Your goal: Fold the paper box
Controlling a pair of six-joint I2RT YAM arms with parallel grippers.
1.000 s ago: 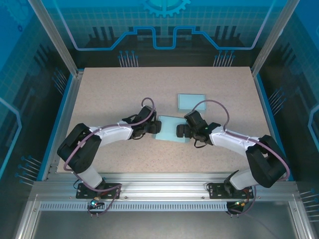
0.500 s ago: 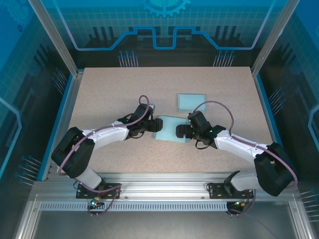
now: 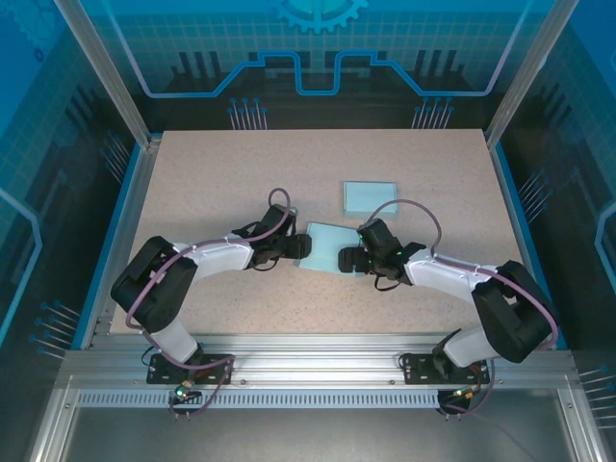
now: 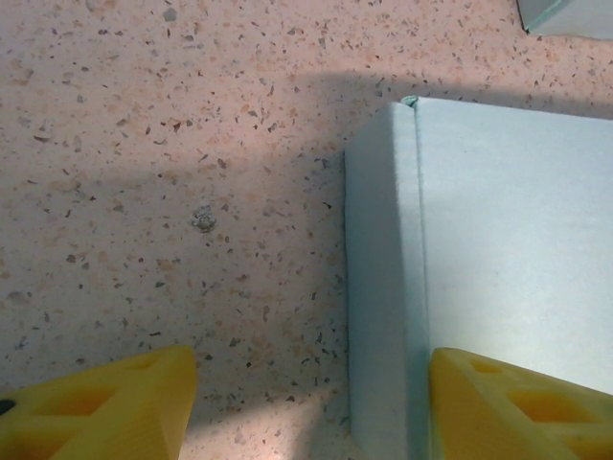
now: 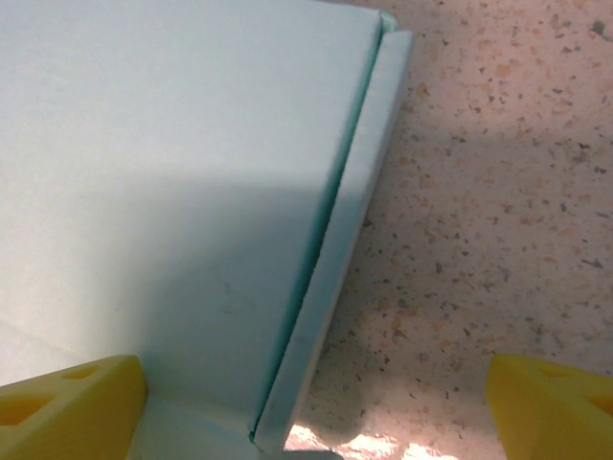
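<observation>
Straddling the flat, crosswise paper box (image 3: 325,248), left claw (image 4: 308,407) and right claw (image 5: 311,410) stand released.

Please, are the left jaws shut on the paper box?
No; the left gripper stands open, jaws straddling the edge of the paper box.

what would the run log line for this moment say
task: fold paper box | left end effector: open, straddling box's left edge | right end effector: open, straddling its right edge | box: lying on table, not gripped
</observation>
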